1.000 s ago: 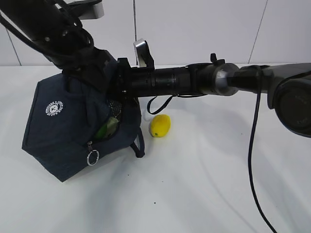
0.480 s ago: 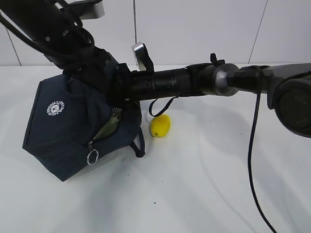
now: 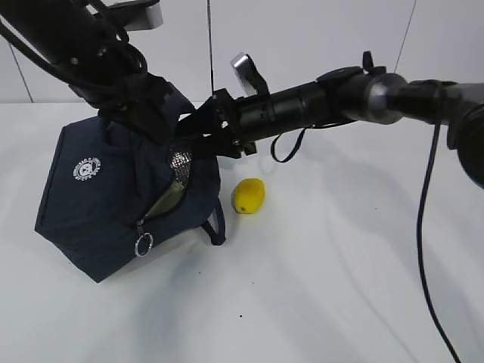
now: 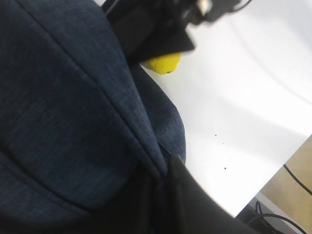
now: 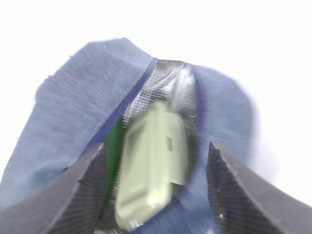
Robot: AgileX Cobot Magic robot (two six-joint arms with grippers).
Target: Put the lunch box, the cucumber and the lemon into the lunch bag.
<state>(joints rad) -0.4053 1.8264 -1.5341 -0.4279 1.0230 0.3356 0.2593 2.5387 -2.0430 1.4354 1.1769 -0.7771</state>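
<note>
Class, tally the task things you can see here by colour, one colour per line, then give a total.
Navy: 1, the lunch bag
Pale green: 1, the lunch box inside the bag
Dark green: 1, the cucumber beside the box
Yellow: 1, the lemon on the table
Total: 4

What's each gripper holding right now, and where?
Left gripper is shut on the lunch bag, pinching fabric at its upper edge. Right gripper is open and holds nothing, in front of the bag's mouth.
</note>
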